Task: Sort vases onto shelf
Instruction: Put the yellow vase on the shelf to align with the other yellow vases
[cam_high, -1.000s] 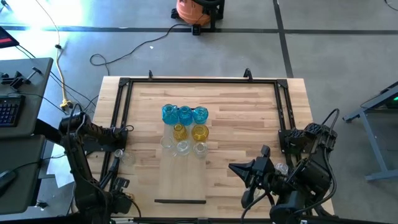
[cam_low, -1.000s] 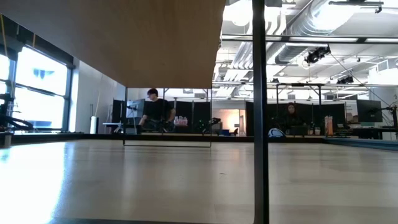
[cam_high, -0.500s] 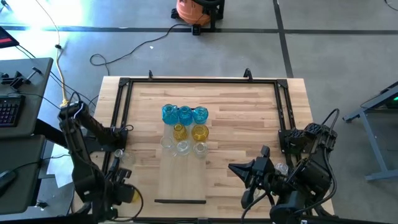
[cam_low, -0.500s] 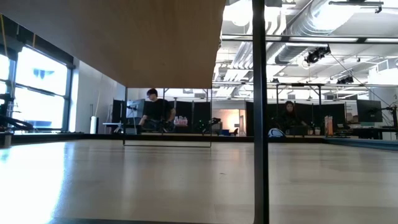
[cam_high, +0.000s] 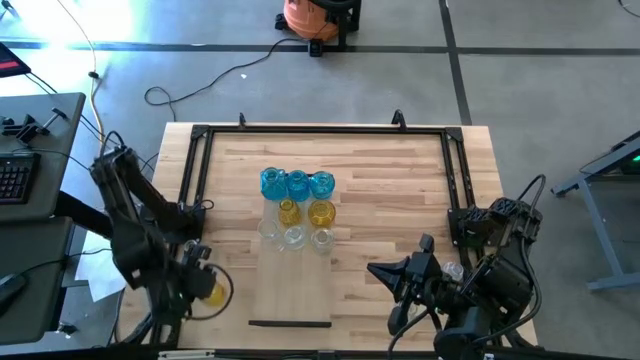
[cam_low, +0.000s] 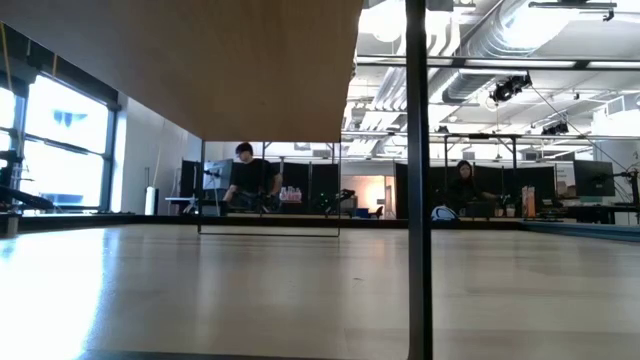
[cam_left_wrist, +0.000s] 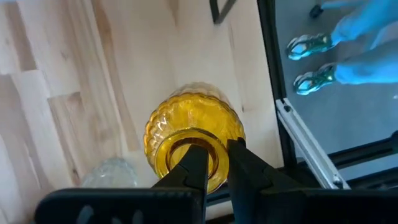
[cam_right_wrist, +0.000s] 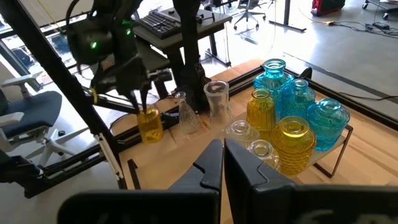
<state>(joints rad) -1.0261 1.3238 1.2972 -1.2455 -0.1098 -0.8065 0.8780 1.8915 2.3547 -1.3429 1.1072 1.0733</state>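
The left claw (cam_left_wrist: 211, 165) pinches the rim of a yellow vase (cam_left_wrist: 193, 134), one finger inside the neck, at the table's left edge. A clear vase (cam_left_wrist: 109, 177) stands just beside it. The pick-up looks in hand; next comes the carry over to the shelf (cam_high: 290, 290), beside the grouped vases (cam_high: 296, 208). The right claw (cam_right_wrist: 222, 163) waits shut.

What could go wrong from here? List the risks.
The left gripper pinches the ribbed yellow glass vase only at its narrow rim, so it could tilt or slip out.
A clear glass vase stands beside it and could get knocked over.
The blue, yellow and clear vases stand packed on the pale wooden shelf; setting another down close could bump them.
The right gripper waits shut at the table's right.
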